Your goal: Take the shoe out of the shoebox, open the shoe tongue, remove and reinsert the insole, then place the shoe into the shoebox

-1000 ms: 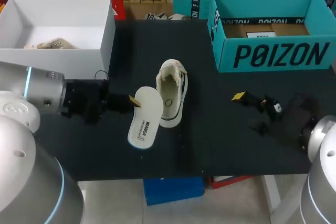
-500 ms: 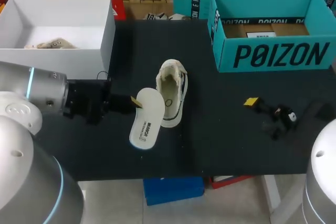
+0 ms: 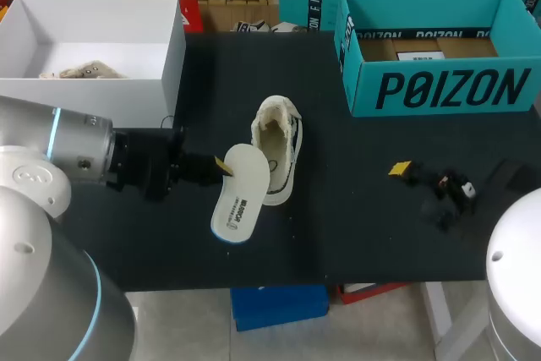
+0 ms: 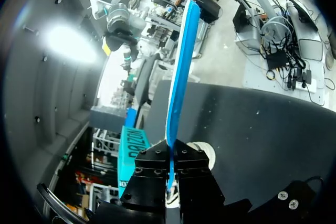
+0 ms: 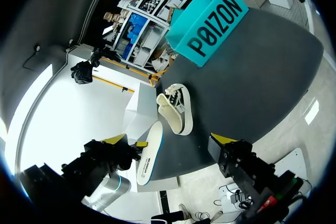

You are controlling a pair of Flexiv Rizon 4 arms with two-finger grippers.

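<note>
Left gripper (image 3: 221,164) tight on the edge of the insole (image 3: 239,193), shoe (image 3: 277,148) just beyond it.

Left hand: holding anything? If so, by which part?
Yes: the left hand is shut on the insole, pinching its edge at the end nearer the shoe opening.

Shoe (image 3: 277,148) at the middle of the table (image 3: 355,226), insole (image 3: 239,192) at its front left in the left gripper (image 3: 221,163); shoebox (image 3: 439,90) behind right, second box (image 3: 93,48) behind left.
</note>
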